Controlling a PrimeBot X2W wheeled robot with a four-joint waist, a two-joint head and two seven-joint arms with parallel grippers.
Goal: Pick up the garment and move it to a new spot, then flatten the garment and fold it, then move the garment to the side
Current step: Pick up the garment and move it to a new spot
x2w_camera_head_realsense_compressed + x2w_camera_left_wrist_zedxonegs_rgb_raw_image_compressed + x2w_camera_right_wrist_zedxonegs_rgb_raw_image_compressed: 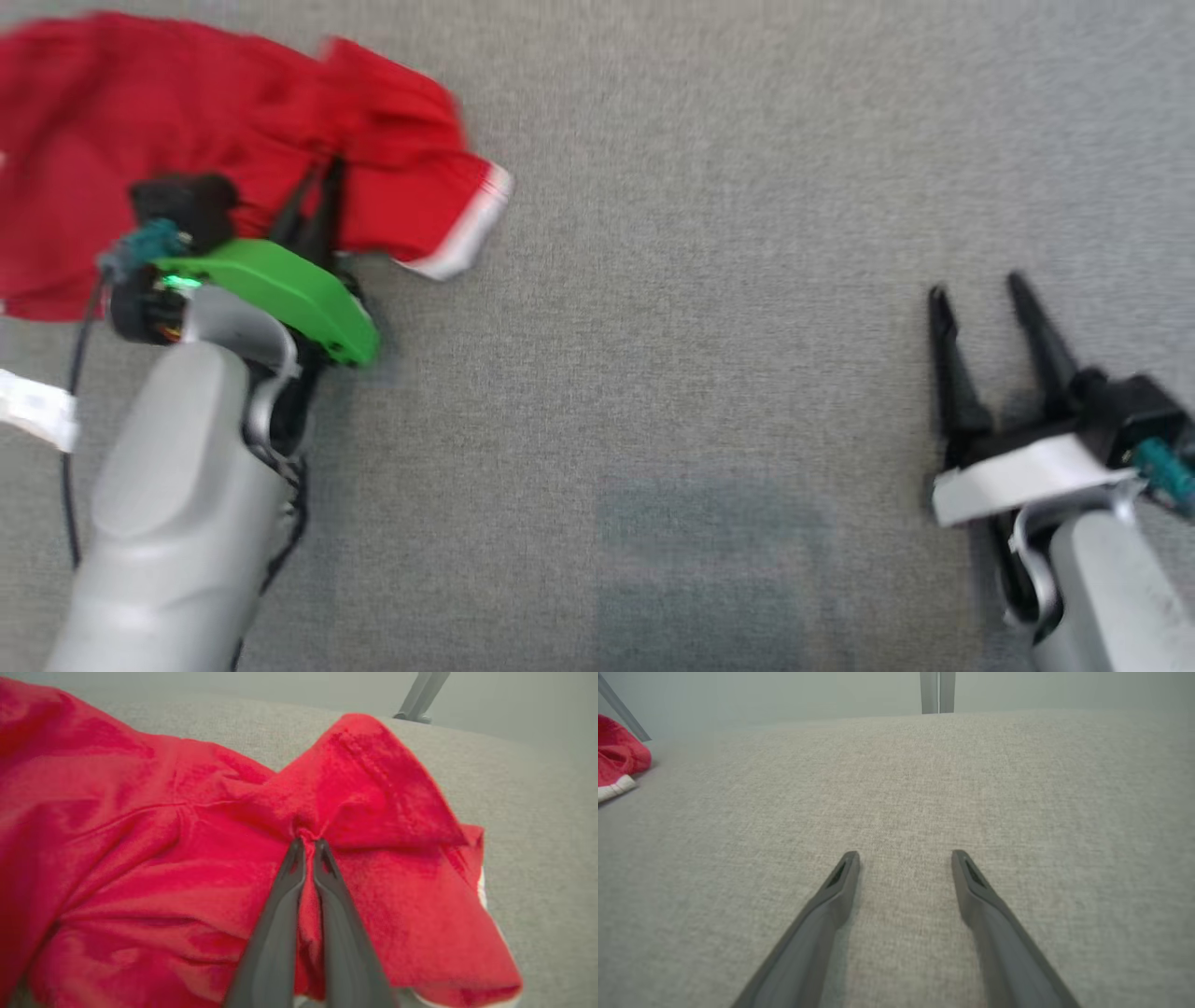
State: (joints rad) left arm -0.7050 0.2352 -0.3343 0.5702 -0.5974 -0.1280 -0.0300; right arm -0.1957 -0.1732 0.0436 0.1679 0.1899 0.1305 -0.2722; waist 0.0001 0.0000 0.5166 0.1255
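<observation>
On grey cloth (700,280), crumpled red garment (187,112), white-trimmed edge.

Left fingers (320,191) tight on red garment (187,103), right fingers (950,373) apart

Grey surface (700,327) lies open beside bunched garment (187,121).

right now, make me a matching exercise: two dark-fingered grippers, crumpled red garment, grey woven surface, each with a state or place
1 left gripper
2 right gripper
3 crumpled red garment
4 grey woven surface

a open, over bare cloth
b bunched at the robot's left
c shut on a pinch of red fabric
d lies under everything

Pairs: 1-c, 2-a, 3-b, 4-d
</observation>
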